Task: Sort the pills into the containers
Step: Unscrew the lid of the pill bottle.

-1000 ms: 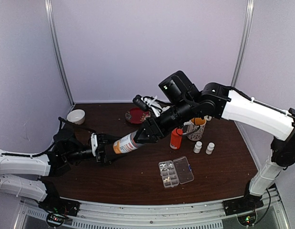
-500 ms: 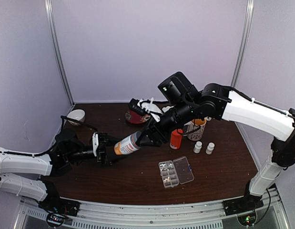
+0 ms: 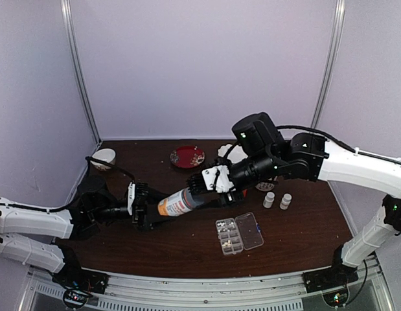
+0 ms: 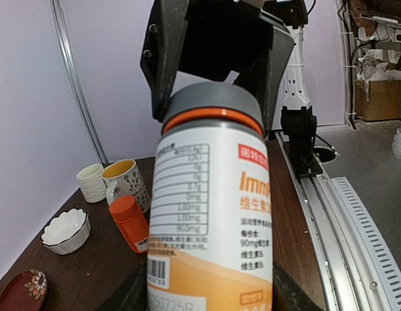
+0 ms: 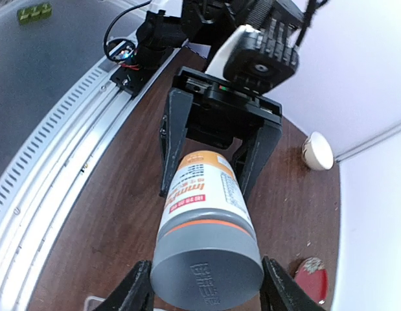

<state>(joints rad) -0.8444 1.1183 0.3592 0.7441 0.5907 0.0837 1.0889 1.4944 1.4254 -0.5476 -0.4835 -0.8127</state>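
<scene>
Our left end effector pinches the bottle aloft by its base; our right end effector clamps its grey cap. A slipping twist could drop it onto the open pill box near the worktop's front edge.

Brought the right arm down and to the right, nearer the front edge, its wrist lower over the table than a second ago. Rolled the right gripper so that a white side faces up, fingers around the grey cap. Carried the big bottle a little right and nearer, and took the left gripper along with it at the base. Uncovered the red plate at the far side, earlier half hidden. Hid the small orange bottle and most of the mug behind the right forearm in the overhead view.
</scene>
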